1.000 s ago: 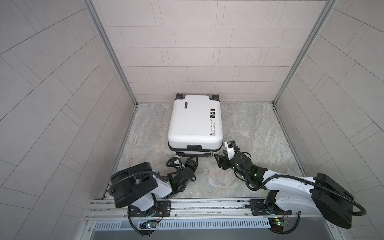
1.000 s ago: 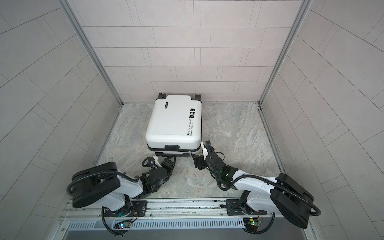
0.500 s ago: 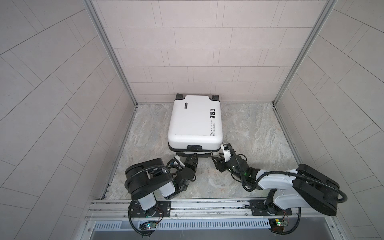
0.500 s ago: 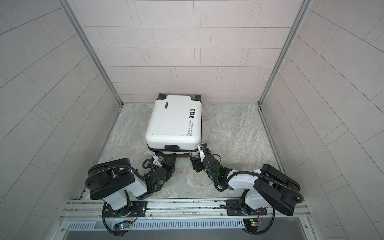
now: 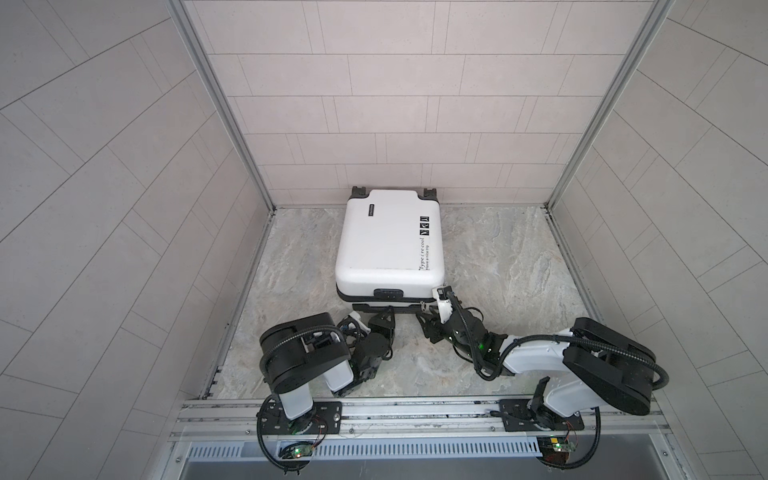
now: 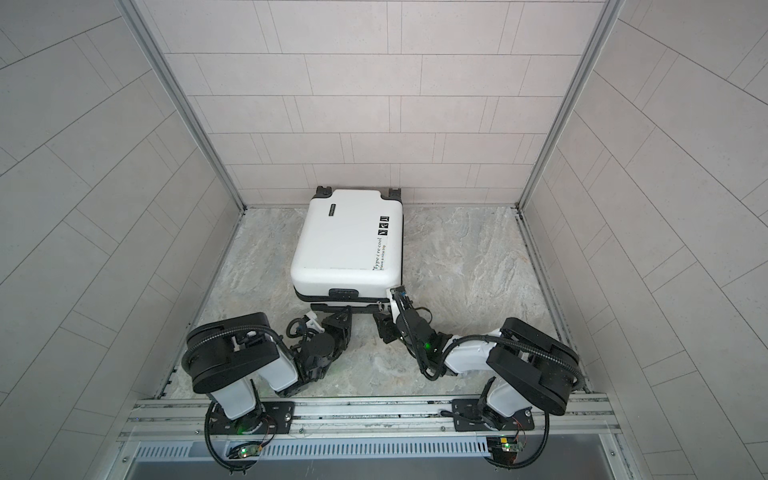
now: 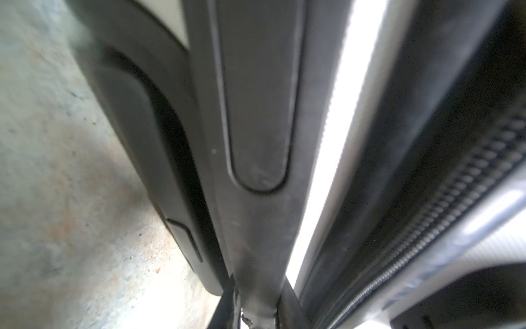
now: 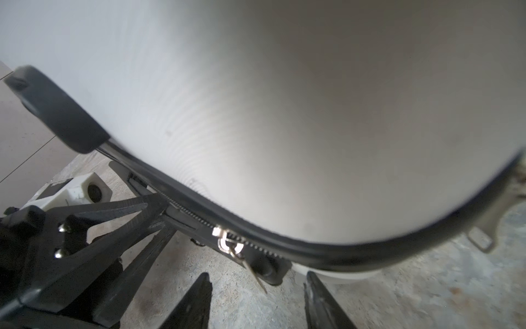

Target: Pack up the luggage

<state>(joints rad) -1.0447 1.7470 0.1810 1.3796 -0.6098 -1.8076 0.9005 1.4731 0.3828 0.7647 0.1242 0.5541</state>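
Luggage lies flat and closed on the floor, toward the floor's 12 o'clock in both top views. Its wheels sit at the 12 o'clock end, close to the back wall. The black text and three icons run along its 3 o'clock edge. From the 6 o'clock end the dark handle sticks out a little, low over the floor.

The left gripper is at the luggage's 6 o'clock, on that handle. In the left wrist view the grey handle runs down between the two dark fingers, which press in on either side of it, so the jaws stand narrow, clamped on the bar. The white shell and the zipper show just beside it (all rather blurred).

The right gripper is at the luggage's 5 o'clock corner, near the left one but apart from it. In the right wrist view its fingers stand about half spread and hold nothing. The metal zip pull hangs from the black zipper just ahead of the gap, its tab dangling toward the floor and touching neither finger. The rounded white corner fills most of that view.
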